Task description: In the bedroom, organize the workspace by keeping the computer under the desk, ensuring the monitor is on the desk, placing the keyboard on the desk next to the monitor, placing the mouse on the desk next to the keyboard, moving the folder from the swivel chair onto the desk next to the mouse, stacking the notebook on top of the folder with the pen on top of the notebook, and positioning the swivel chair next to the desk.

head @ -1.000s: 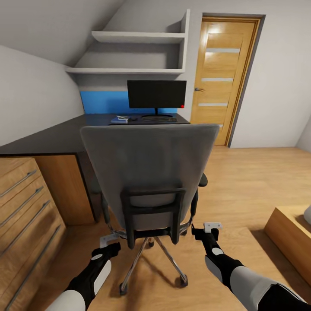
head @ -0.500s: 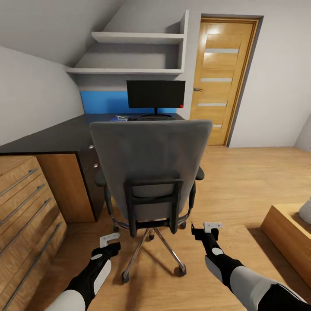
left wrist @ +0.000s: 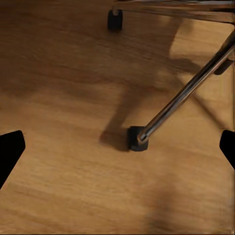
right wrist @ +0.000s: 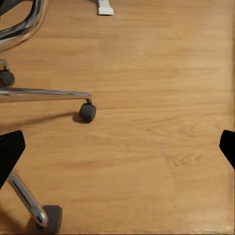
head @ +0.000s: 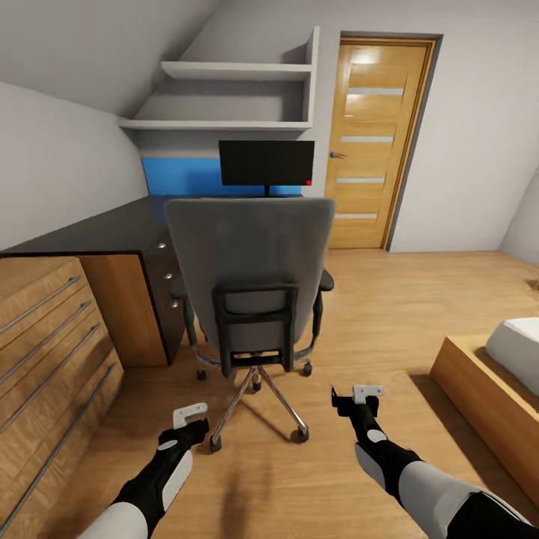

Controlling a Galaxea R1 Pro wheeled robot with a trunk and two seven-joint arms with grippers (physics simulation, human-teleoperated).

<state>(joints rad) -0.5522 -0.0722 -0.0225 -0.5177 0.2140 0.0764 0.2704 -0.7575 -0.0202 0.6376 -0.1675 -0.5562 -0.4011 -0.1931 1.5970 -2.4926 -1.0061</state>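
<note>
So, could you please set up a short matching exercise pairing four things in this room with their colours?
Things:
1. swivel chair backrest
2. monitor screen
3. door
4. wall panel behind the desk

Colours:
A. bright blue
B. grey
C. black
D. light wood

Pairs: 1-B, 2-C, 3-D, 4-A
</note>
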